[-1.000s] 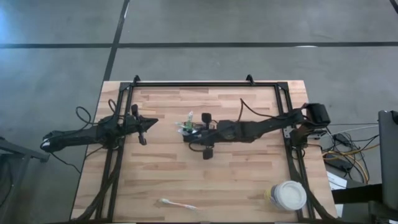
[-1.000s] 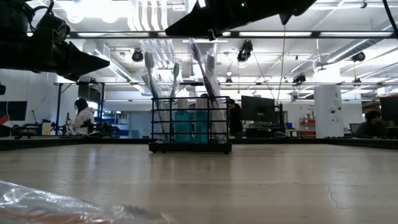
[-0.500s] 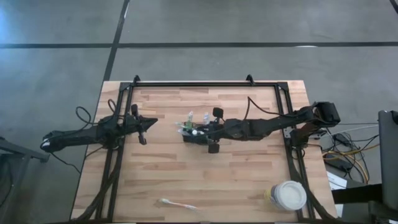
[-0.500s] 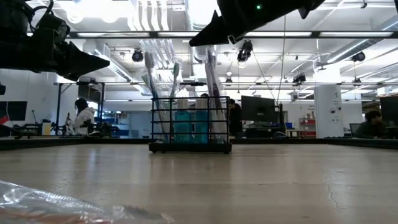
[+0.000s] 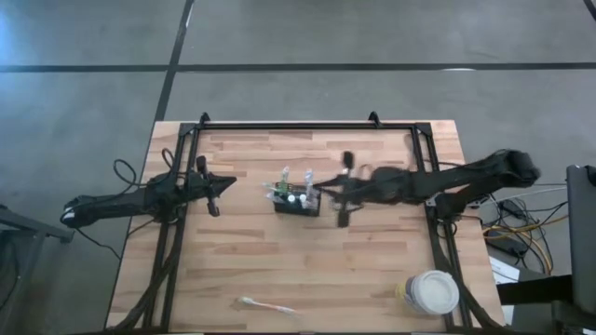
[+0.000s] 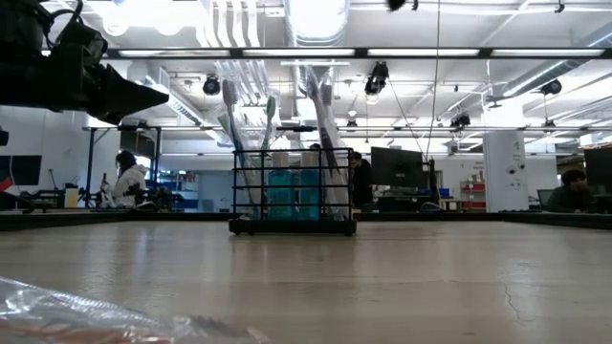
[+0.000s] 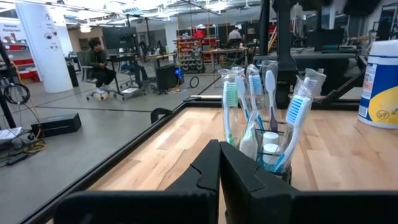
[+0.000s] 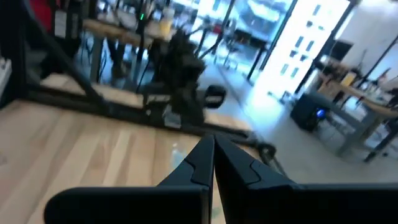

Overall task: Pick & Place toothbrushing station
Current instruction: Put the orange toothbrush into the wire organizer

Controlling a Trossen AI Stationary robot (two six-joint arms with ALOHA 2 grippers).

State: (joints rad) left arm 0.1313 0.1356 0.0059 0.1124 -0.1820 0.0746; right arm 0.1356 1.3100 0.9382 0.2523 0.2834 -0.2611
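From up here the worktop carries the toothbrushing station near its middle, a little toward the far edge, standing upright with brushes and tubes sticking out of it. I judge the placing of the caddy itself as done: nothing grips it, and it sits flat on the wood.

A round white tub stands near the right front corner, and one loose toothbrush lies by the front edge left of centre. If that brush belongs in the station, that is what remains.

My right tool is pressed together, empty, just beside the station's right side and above it. My left tool waits toward the left edge, fingers pressed together, holding nothing, pointing at the station.
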